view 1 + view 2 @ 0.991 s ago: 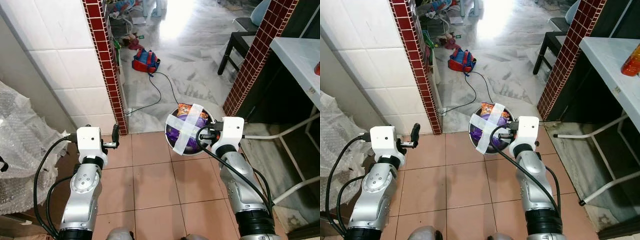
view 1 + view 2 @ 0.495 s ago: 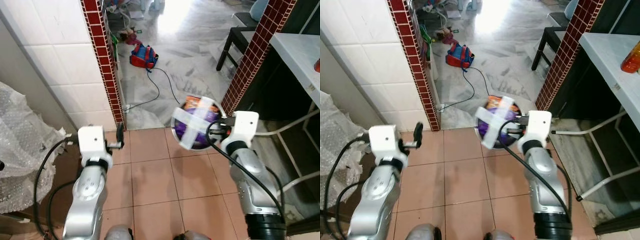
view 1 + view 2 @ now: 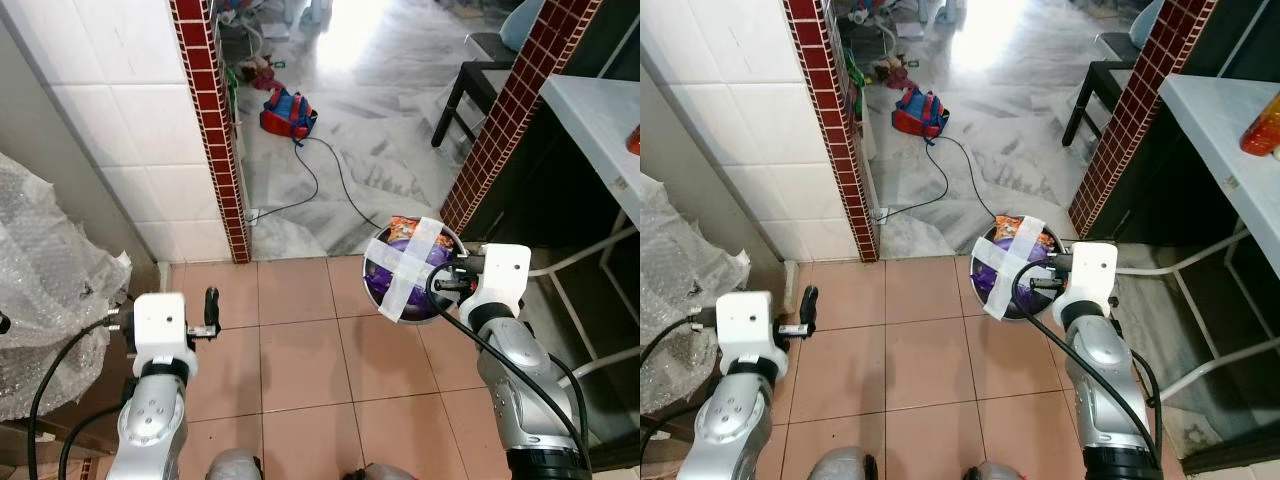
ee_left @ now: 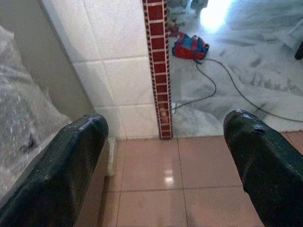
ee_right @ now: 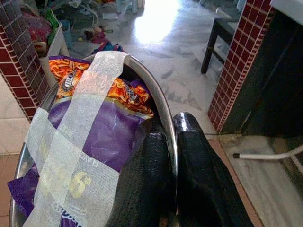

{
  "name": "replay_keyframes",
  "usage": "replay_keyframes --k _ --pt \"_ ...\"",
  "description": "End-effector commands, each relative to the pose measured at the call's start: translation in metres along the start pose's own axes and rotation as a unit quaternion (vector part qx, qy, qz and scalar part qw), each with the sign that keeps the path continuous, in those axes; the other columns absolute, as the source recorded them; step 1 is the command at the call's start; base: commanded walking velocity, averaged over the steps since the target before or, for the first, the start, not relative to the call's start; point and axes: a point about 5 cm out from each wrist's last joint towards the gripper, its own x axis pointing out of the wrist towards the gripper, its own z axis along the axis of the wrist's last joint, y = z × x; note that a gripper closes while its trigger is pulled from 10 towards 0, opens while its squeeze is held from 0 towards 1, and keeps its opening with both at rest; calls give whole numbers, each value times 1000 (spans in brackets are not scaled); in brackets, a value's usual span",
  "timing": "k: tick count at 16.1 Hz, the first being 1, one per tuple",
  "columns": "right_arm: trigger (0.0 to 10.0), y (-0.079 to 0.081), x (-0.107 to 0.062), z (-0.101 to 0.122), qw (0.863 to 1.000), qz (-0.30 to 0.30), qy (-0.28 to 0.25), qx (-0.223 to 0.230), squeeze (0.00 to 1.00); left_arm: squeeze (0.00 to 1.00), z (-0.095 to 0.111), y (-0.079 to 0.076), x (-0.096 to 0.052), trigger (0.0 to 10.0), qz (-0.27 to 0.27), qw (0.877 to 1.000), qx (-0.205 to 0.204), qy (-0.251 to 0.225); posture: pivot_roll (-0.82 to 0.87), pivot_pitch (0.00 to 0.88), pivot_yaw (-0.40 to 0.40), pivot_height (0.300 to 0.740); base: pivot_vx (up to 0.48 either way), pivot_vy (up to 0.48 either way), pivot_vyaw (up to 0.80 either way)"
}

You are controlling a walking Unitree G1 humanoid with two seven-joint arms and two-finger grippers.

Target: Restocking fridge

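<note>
Hanging low over the tiled floor [image 3: 300, 370], left gripper [image 4: 165, 156] has its fingers spread wide, holding nothing. Right gripper [image 5: 170, 142] pinches the steel bowl [image 3: 375, 270] rim; taped purple snack bag [image 5: 94, 142] inside, forearm extended forward.

The purple snack bag [image 5: 106, 137] shows partial white lettering under tape; none of it reads clearly.

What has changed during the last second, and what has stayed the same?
The left arm drew back toward the body and the view stayed nearly the same. The right gripper stays shut on the rim of the taped bowl of snack bags; the left gripper stays open and empty.
</note>
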Motion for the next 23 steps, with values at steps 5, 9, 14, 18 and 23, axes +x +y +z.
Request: replay_keyframes --k 5,9,14,18,23 --pt "10000 7 2 11 999 3 -34 -3 0 0 9 -15 12 10000 -28 999 -3 -19 67 0 -7 740 0 0 608" --pt "10000 4 7 15 999 -4 -41 20 0 0 14 -22 16 10000 -43 999 -19 -25 67 0 -12 740 0 65 400" --pt "10000 6 13 18 998 -5 -40 37 0 0 15 -23 14 10000 -51 998 -25 -27 78 14 -17 740 0 448 0" --pt "10000 4 13 16 999 -11 -38 31 0 0 15 -25 13 10000 -62 997 -31 -26 74 20 -16 740 0 446 0" --pt "10000 2 14 16 999 -16 -36 31 0 0 19 -28 13 10000 -72 996 -34 -30 73 27 -16 740 0 0 0"
